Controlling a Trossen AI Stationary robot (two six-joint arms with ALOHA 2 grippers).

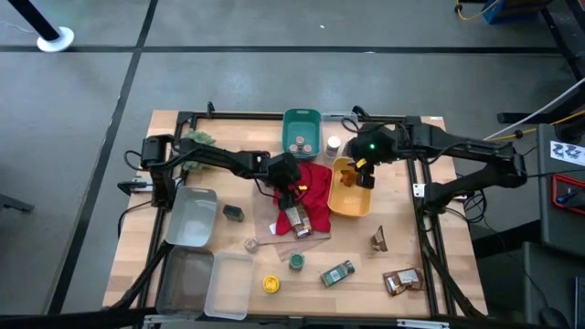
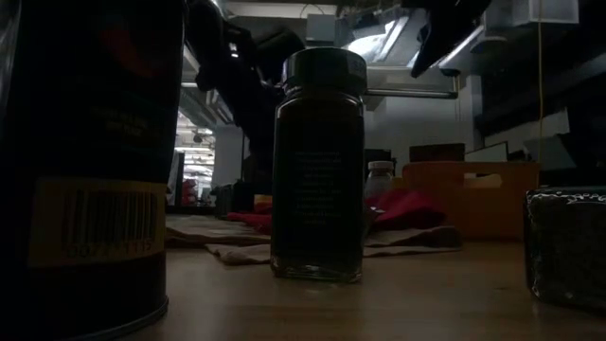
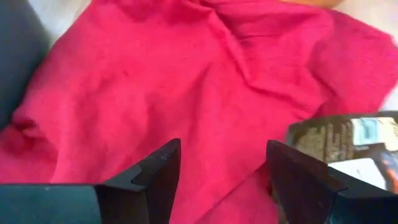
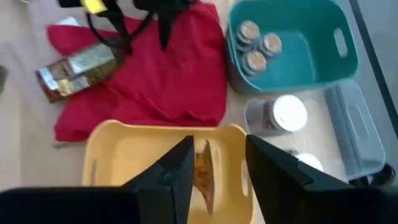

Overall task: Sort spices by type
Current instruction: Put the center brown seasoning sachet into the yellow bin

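From above, my left gripper (image 1: 294, 189) hangs over the red cloth (image 1: 315, 187) at the middle of the table (image 1: 402, 251), and my right gripper (image 1: 364, 177) hangs over the yellow bin (image 1: 350, 203) just beside that cloth. Behind the cloth stands the teal bin (image 1: 303, 120) with three tan-lidded jars (image 1: 299, 143) in it, and a white-lidded jar (image 1: 334, 144) stands just beside it. A brown foil packet (image 1: 296, 220) lies on the cloth's near edge, with more spices toward the near side: a yellow-lidded jar (image 1: 271, 284), a green-lidded jar (image 1: 296, 262), a jar lying on its side (image 1: 337, 273) and two more packets (image 1: 402, 280). At table height, a dark jar (image 2: 318, 166) stands upright close to the camera, the red cloth and yellow bin behind it (all very dim). Past my left wrist, my fingers (image 3: 163, 171) are spread with nothing between them, above the cloth (image 3: 186, 74), the foil packet (image 3: 348, 140) just beside one finger. Past my right wrist, my fingers (image 4: 177, 169) stand apart over the yellow bin (image 4: 124, 152); a brown packet (image 4: 204, 171) shows in the gap, but I cannot tell whether I am pinching it or it merely lies in the bin below.
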